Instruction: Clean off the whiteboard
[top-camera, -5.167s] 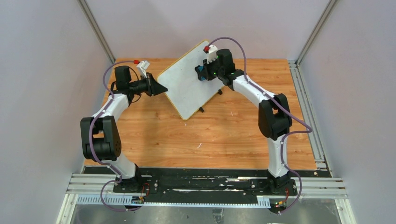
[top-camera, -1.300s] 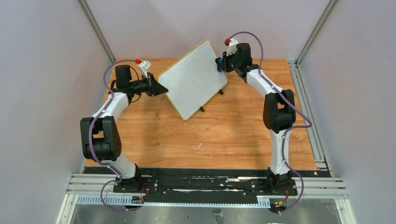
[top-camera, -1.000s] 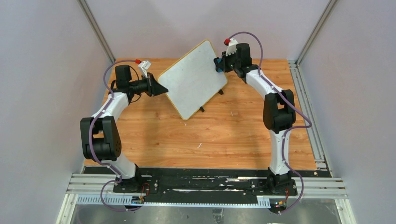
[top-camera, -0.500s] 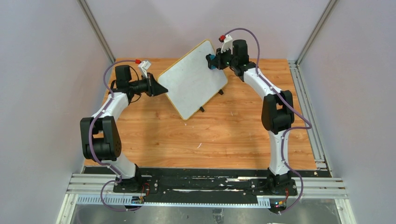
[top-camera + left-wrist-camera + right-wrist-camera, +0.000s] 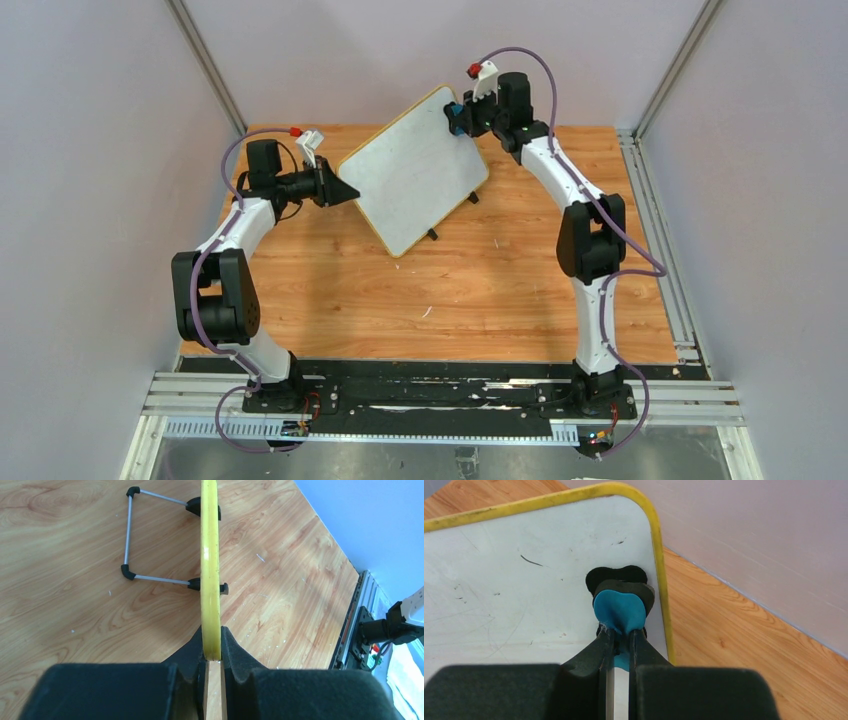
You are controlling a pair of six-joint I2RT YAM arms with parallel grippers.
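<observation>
The whiteboard [image 5: 412, 170] stands propped at a tilt at the far middle of the wooden table [image 5: 450, 300], turned at an angle to the table's edges. Its yellow frame [image 5: 210, 570] runs all round. Its white face [image 5: 524, 580] shows only faint scratches and a few small dark specks. Behind it a thin wire stand with black feet [image 5: 129, 535] rests on the wood.

The left gripper [image 5: 212, 652] is clamped on the board's left edge, with the yellow rim pinched between its black fingers. In the top view this gripper [image 5: 345, 192] reaches in from the left.

The right gripper [image 5: 619, 635] is closed tightly on a blue eraser [image 5: 619, 611]. The eraser touches the white face just inside the board's far rounded corner, beside the yellow frame. From above, that gripper [image 5: 455, 115] sits at the far tip of the board, close to the back wall.
</observation>
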